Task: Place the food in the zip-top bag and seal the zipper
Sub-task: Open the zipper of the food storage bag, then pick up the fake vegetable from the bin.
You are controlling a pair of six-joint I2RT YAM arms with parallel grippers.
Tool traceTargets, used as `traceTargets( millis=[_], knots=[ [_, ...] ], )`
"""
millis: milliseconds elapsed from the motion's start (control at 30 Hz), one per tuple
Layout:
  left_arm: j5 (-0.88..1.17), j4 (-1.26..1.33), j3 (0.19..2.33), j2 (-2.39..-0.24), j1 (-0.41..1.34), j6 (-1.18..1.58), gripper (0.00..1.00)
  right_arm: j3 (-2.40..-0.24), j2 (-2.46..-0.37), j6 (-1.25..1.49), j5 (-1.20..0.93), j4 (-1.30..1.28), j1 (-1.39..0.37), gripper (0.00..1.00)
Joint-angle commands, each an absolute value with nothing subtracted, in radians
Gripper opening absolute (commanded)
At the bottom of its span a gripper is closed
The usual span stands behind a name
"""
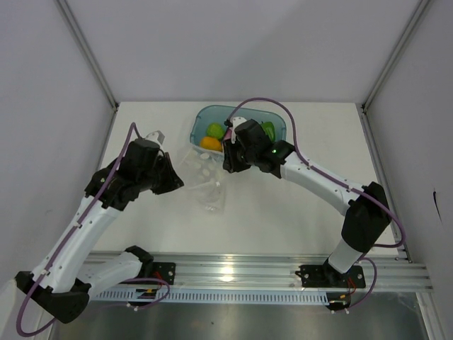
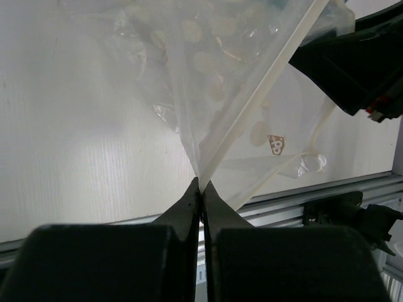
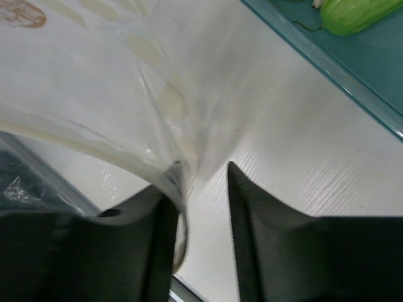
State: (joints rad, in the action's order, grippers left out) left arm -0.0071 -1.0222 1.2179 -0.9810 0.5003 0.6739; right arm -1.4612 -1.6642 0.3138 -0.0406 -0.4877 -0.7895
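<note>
The limp, slippery-looking zip-top bag (image 2: 208,63) probably holds best at its stiffer zipper (image 2: 252,104), which the left pincer (image 2: 202,189) pinches, while the right pincer (image 3: 203,168) stands spread against the film.

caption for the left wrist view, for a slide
Left gripper shut on the zipper, the clear bag fanning out above the white table.

Clear crinkly zip-top bag (image 1: 202,180), zipper strip (image 2: 258,94) taut, green and orange foods (image 1: 210,143) lying beyond it
</note>
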Motion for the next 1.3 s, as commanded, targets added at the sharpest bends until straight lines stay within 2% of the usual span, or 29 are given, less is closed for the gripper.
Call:
traceTargets(
  millis=[0,67,133,200,267,300,467,633,867,1267],
  knots=[
    [-0.072,-1.061,1.204,-0.959,0.502,0.696,0.01,-1.468,-1.661,0.276,-0.104,-0.446,-0.799,0.42],
    [-0.093,-1.092,1.215,-0.986,0.502,0.729,0.01,-1.489,-1.652,0.259,-0.107,-0.454,-0.816,0.50],
    [-0.104,-1.112,1.242,-1.017,0.500,0.745,0.00,-1.506,-1.626,0.241,-0.072,-0.472,-0.848,0.63],
    [-0.117,-1.124,1.262,-1.032,0.502,0.758,0.01,-1.528,-1.597,0.238,-0.063,-0.488,-0.861,0.70],
    [-0.133,-1.132,1.275,-1.045,0.502,0.772,0.00,-1.534,-1.574,0.250,-0.074,-0.494,-0.862,0.72],
    [-0.138,-1.135,1.285,-1.049,0.502,0.775,0.01,-1.535,-1.560,0.259,-0.075,-0.495,-0.859,0.80],
    [-0.196,-1.157,1.292,-1.031,0.502,0.805,0.01,-1.555,-1.448,0.270,-0.054,-0.442,-0.858,0.90],
    [-0.218,-1.163,1.285,-1.009,0.502,0.821,0.01,-1.640,-1.450,0.297,-0.066,-0.423,-0.793,0.89],
    [-0.187,-1.158,1.284,-0.996,0.502,0.811,0.00,-1.847,-1.742,0.322,-0.023,-0.485,-0.663,0.85],
    [-0.075,-1.017,1.226,-0.942,0.502,0.782,0.01,-2.081,-2.209,0.252,0.195,-0.313,-0.600,0.84]
  ],
)
